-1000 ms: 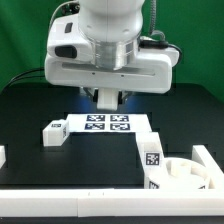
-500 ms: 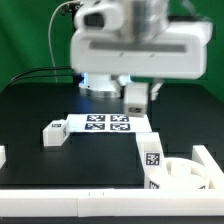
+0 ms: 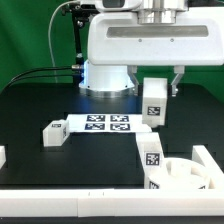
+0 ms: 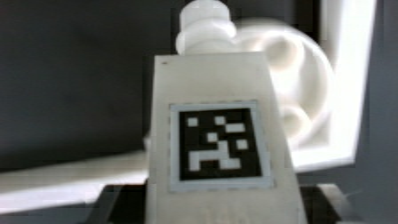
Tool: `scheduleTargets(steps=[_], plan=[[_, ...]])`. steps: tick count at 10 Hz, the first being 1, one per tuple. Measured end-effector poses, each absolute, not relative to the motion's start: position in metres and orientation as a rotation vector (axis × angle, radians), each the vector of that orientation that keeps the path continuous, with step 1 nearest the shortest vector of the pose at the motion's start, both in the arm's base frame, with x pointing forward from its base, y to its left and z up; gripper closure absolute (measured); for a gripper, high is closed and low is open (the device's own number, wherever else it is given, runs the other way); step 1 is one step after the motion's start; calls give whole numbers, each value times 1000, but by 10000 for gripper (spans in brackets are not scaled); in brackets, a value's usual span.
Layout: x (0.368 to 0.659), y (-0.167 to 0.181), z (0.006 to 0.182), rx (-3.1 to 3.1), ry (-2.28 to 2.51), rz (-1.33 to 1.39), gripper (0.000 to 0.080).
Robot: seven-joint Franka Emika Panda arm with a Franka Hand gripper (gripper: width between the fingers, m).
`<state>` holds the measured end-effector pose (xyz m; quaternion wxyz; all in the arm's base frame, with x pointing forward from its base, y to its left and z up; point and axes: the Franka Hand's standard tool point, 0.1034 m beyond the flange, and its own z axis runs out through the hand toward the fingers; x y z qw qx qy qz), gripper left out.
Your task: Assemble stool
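My gripper point(image 3: 156, 92) is shut on a white stool leg point(image 3: 154, 102) and holds it in the air, above the right end of the marker board point(image 3: 107, 124). In the wrist view the held leg point(image 4: 217, 110) fills the middle, its tag facing the camera and its round peg pointing away, with my dark fingers point(image 4: 125, 200) on either side of it. The round seat point(image 3: 188, 173) lies at the front on the exterior view's right; it shows blurred beyond the leg in the wrist view point(image 4: 299, 70). A second leg point(image 3: 151, 157) stands in the seat. A third leg point(image 3: 52, 132) lies left of the marker board.
A long white border rail point(image 3: 90, 198) runs along the front edge of the black table. A small white part point(image 3: 3, 155) shows at the left edge. Black cables trail at the back left, before a green backdrop.
The arm has moved toward the exterior view's right, carrying the leg. The leg, partly hidden behind the arm a second ago, is now in plain view and higher.
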<state>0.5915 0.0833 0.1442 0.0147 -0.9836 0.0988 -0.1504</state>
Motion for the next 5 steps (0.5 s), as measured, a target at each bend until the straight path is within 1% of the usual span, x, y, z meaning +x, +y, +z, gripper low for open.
scheduleTargets(steps=[1,2,5], plan=[[602,99,148,-3028,286,-596,466],[610,107,151,-3004,275,-686,466],[610,113,147,-2944,239,-903,466]])
